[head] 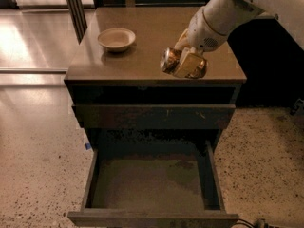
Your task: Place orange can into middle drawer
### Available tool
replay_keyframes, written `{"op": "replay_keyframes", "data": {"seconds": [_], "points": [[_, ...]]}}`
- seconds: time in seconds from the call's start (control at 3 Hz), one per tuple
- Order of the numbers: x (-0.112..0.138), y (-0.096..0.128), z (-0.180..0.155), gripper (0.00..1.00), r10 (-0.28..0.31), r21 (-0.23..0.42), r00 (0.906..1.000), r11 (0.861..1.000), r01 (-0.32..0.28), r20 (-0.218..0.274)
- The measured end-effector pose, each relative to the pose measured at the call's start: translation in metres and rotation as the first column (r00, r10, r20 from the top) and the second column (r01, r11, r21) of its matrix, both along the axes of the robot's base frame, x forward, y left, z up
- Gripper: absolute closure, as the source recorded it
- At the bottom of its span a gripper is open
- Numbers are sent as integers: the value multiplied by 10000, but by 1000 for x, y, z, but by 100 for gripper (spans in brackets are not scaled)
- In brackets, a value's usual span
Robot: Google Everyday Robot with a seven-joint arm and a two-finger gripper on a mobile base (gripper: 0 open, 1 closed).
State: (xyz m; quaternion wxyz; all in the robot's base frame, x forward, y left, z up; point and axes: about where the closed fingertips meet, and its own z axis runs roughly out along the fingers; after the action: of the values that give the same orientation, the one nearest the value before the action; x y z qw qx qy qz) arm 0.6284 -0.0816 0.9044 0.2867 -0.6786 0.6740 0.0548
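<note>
My gripper (186, 61) is shut on the orange can (172, 61), a shiny golden-orange can with dark patterning, held on its side. It hangs just above the front right part of the cabinet top (142, 63), near the front edge. The middle drawer (89, 180) is pulled out wide open below, a shallow dark tray with a plain floor and nothing in it. The can is above and behind the drawer's opening, not over it. My white arm (223, 13) reaches in from the upper right.
A pale round bowl (116, 38) sits on the cabinet top at the back left. A shut drawer front with small light scratch marks (152, 116) lies above the open drawer. Speckled floor surrounds the cabinet.
</note>
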Motion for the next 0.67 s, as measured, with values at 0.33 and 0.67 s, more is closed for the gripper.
{"op": "replay_keyframes", "data": {"seconds": [0.33,0.67], "points": [[-14,3,1,100,-17,41,10000,10000,17,-36],[-16,4,2,100,6,7,10000,10000,-6,-28]]}}
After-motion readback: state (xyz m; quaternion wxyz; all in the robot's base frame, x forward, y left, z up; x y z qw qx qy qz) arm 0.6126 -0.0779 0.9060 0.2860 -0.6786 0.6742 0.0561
